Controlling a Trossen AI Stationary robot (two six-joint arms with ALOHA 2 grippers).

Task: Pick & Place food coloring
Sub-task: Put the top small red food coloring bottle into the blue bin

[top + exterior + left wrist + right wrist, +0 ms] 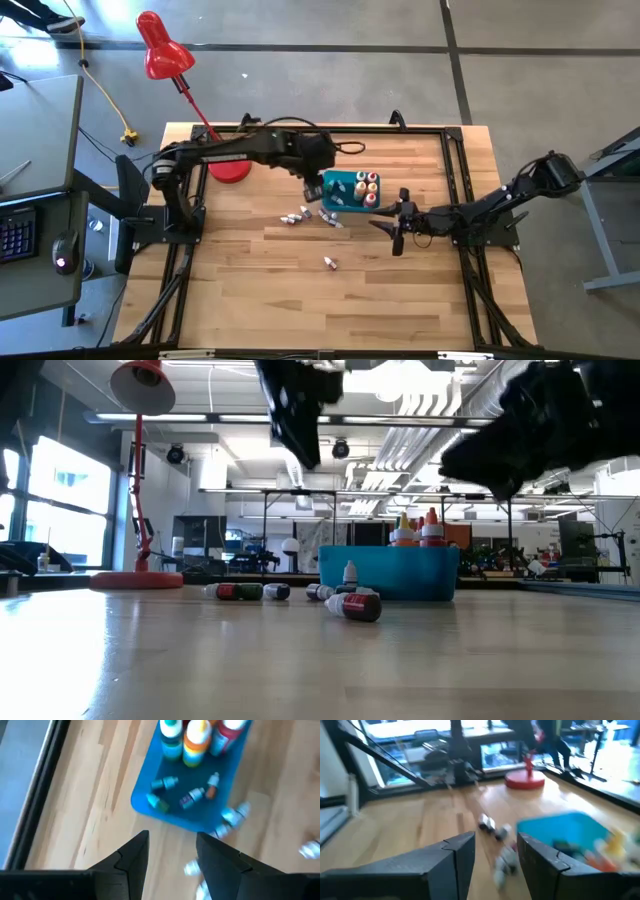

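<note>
Food coloring bottles (366, 187) partly fill the blue bin (334, 198); several lie at its seven o'clock. Left claw (171, 851) above, released, empty; right claw (496, 851) released too.

You are looking down on a pale wooden table (300, 290) framed by black rails. A blue plastic bin (338, 181) sits on it right of centre toward the far side. Small food coloring bottles (318, 213) lie scattered on the boards just near and left of the bin, one bottle (329, 263) apart nearer you. A red lamp's base (229, 169) rests at far left.
</note>
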